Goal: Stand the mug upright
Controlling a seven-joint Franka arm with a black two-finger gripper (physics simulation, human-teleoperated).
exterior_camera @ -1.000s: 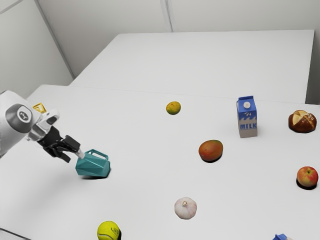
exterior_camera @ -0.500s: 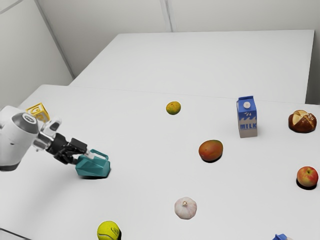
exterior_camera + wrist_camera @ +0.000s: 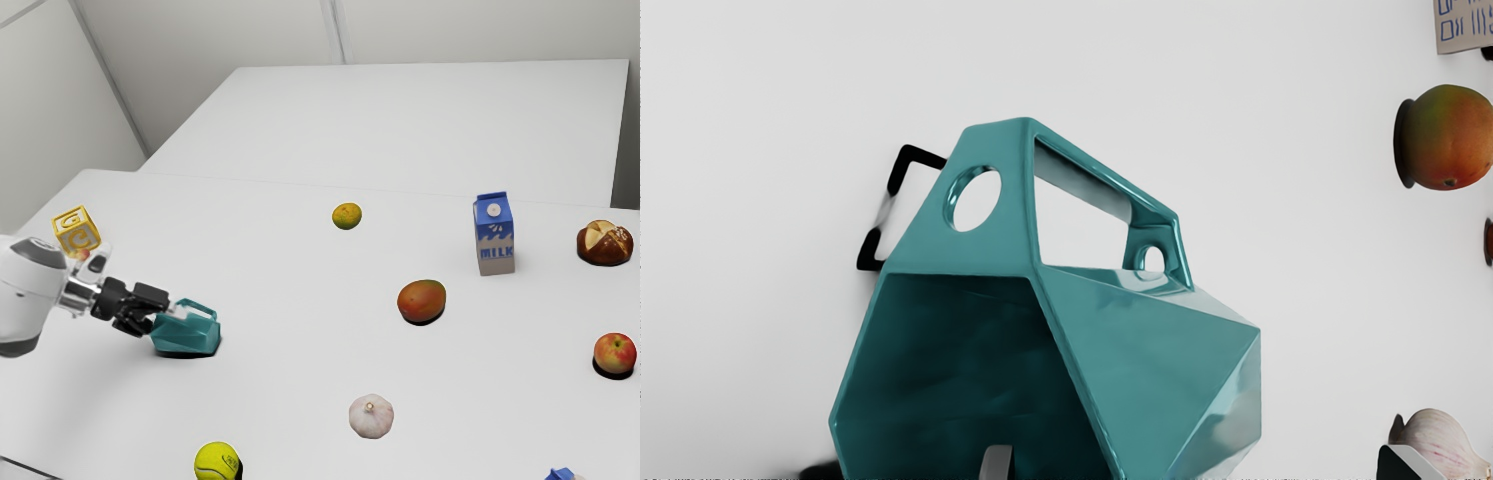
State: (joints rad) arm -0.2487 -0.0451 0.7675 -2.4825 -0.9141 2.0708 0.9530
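The mug [image 3: 186, 332] lies on its side at the lower left of the exterior view, on the white counter [image 3: 280, 280], so it is not upright. Its long axis runs across that frame, mouth toward the left edge and base toward the right, with the handle [image 3: 197, 306] along its upper side. The gripper [image 3: 167, 317] comes in from the left edge, on the mouth side, so the mug lies just ahead of it and the base points away

The jaws are spread, pinching nothing. In the wrist view one finger [image 3: 998, 463] shows against the dark opening, and the other [image 3: 1406, 465] stands out past the mug's outer side, so a side wall falls between them; whether the first is inside the mouth or only in front of it, I cannot tell

The coming move turns on that mouth-first line. My judgement is that the jaws need to close on the wall near the rim, then swing the mouth end up while the base comes down onto the counter. A shallow hold could let the mug slip or roll
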